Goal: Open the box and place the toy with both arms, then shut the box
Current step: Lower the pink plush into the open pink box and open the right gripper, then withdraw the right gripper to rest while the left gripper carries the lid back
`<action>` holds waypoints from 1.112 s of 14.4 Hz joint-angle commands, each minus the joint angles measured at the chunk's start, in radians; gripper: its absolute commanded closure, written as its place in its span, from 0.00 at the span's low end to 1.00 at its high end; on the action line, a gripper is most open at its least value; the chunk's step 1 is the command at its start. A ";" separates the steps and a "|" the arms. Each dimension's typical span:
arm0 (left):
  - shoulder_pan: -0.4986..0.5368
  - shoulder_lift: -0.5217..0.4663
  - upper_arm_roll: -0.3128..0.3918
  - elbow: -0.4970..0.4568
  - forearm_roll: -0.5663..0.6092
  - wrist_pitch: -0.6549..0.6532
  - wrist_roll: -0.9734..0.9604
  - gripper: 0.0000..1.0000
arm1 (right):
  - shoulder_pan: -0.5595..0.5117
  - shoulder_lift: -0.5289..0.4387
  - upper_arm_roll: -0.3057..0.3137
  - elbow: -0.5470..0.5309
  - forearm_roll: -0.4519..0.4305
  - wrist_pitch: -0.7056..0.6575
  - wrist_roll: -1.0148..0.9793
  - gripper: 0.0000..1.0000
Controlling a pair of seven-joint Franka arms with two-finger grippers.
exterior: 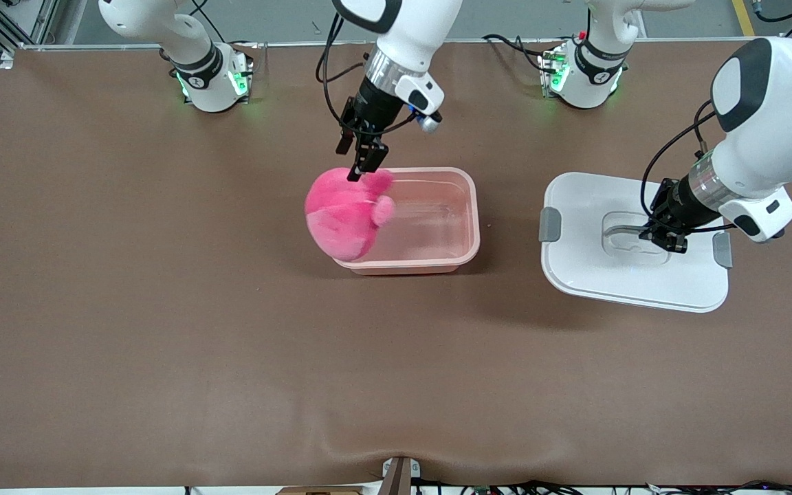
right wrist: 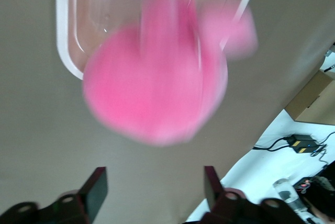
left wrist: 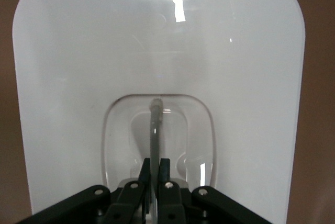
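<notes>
Pink plush toy (exterior: 342, 214) is dropping over the rim of the open box (exterior: 461, 242) beneath the right gripper (exterior: 361, 159), jaws spread, while the left gripper (exterior: 664, 230) pinches the lid (exterior: 585, 268) handle beside the box, ready for closing.

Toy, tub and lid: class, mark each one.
toy (exterior: 341, 218), front view, middle of its plush body.
tub (exterior: 468, 234), front view, its rim.
lid (exterior: 578, 268), front view, bare flat surface.

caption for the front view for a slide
Right gripper open above the toy at the tub rim; left gripper shut on the lid handle.
</notes>
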 commanded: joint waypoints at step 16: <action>-0.010 -0.027 -0.057 -0.014 -0.023 -0.008 -0.049 1.00 | -0.424 -0.001 -0.018 0.075 0.251 -0.062 0.278 0.00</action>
